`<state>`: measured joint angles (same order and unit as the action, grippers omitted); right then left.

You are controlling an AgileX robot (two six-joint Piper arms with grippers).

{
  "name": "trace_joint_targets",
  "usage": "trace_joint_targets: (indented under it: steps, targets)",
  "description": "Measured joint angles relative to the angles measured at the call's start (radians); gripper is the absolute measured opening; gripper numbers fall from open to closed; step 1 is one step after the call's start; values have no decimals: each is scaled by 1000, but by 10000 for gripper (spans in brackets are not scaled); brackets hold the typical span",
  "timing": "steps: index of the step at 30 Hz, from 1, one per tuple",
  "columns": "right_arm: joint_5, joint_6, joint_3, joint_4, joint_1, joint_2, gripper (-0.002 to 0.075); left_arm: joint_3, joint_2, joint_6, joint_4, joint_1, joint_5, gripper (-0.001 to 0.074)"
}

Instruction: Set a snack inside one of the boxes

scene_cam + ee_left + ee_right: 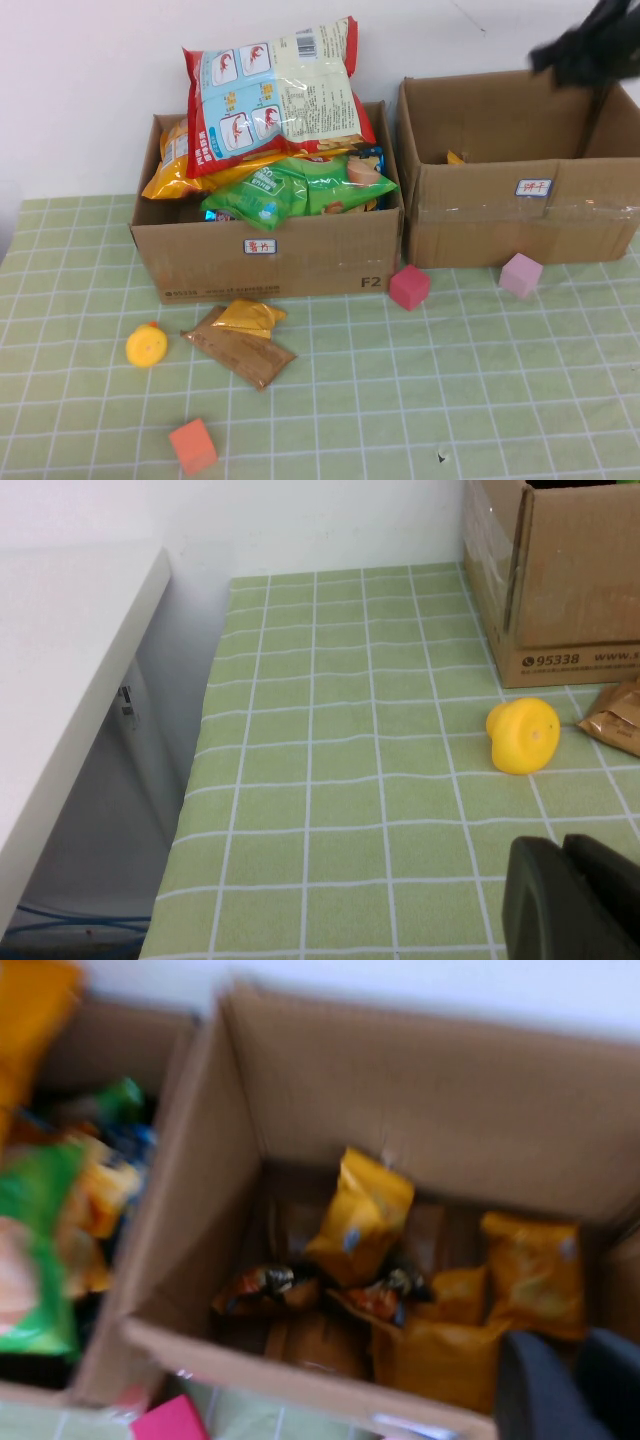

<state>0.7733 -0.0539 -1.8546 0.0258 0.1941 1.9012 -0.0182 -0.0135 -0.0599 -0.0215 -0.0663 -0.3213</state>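
Observation:
A brown snack packet (pixel 240 350) and a small gold one (pixel 250 317) lie on the table in front of the left box (pixel 310 262), which is piled high with chip bags (pixel 275 95). The right box (pixel 480 215) holds several small orange packs (pixel 360 1215). My right gripper (pixel 545 58) hangs above the right box's back right corner; in the right wrist view it (pixel 582 1360) looks shut and empty. My left gripper (pixel 565 855) is shut and empty, well above the table's left side, near a yellow toy (pixel 523 736). It is out of the high view.
A yellow toy (pixel 146 345), an orange cube (pixel 193 446), a red cube (pixel 409 287) and a pink cube (pixel 520 275) sit on the green checked cloth. The table's left edge (pixel 195 780) drops off beside a white surface (pixel 70 660).

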Motion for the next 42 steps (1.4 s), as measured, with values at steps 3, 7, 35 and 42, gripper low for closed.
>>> trace_joint_targets:
  steps: [3, 7, 35, 42]
  targets:
    - [49, -58, -2, 12, 0, -126, 43, 0, 0, 0, 0, 0, 0, -3]
    - [75, -153, 58, 59, 0, -297, 8, 0, 0, 0, 0, 0, -1, -3]
    - [-235, -262, 1384, 178, 0, -1629, -1, 0, 0, 0, 0, 0, -1, -3]
    - [-515, -260, 1613, 176, 0, -1767, -2, 0, 0, 0, 0, 0, -2, -3]
